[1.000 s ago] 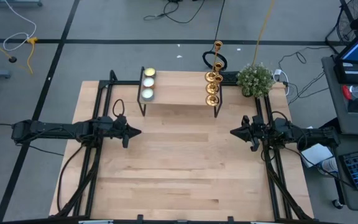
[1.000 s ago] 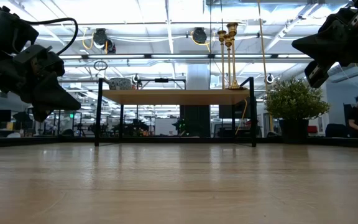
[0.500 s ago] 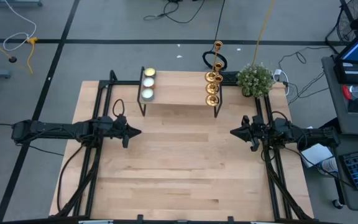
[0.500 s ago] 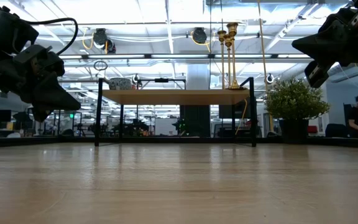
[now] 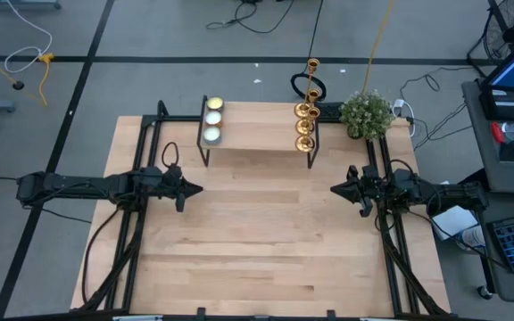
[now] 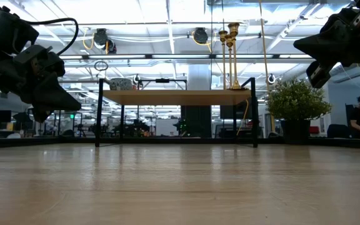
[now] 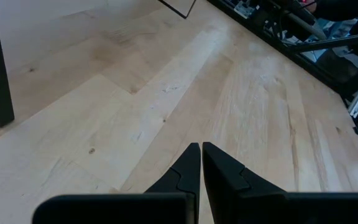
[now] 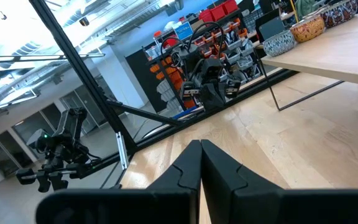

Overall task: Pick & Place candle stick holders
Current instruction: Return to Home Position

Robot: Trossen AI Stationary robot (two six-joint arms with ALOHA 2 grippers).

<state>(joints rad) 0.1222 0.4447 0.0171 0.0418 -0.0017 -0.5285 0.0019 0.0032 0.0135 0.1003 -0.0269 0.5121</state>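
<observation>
Overhead only, candle stick holders (image 5: 304,125) form a row.

My left claw (image 5: 195,189): closed tight, empty, arm stretched level, pointing inward.
My right claw (image 5: 335,189): likewise closed, empty, facing it.

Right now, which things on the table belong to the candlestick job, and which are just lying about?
Job: candle stick holders on the shelf; left gripper, right gripper, both shut.
Lying about: disc candles, potted plant.
</observation>
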